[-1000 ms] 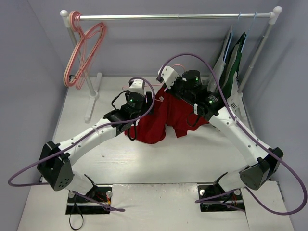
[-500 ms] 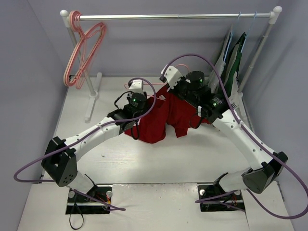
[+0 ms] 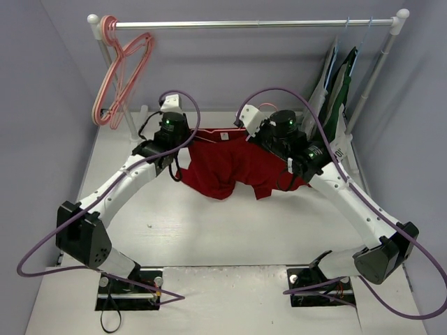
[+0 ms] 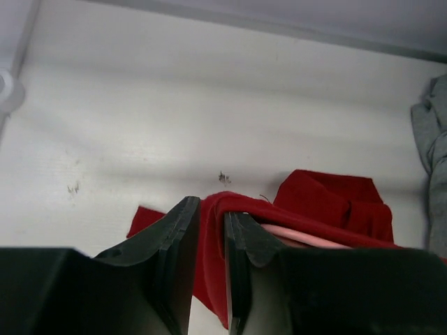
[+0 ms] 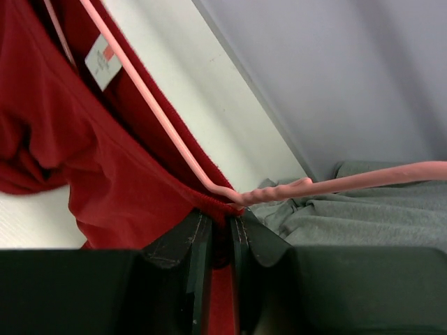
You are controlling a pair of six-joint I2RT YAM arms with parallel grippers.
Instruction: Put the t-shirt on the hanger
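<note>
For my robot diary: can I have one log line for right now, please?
left gripper: shut on t-shirt | right gripper: shut on t-shirt | hanger: partly inside t-shirt

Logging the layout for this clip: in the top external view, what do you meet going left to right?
pink hangers on the rail → left end effector → red t-shirt → dark green garment hanging at far right.

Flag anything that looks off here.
The t-shirt sags bunched and lopsided between the left gripper and right gripper, both pinching its fabric. The hanger lies along the collar, but past its bend at the right gripper it runs bare over the grey garment, so the shirt isn't seated yet. Nothing looks damaged.
</note>
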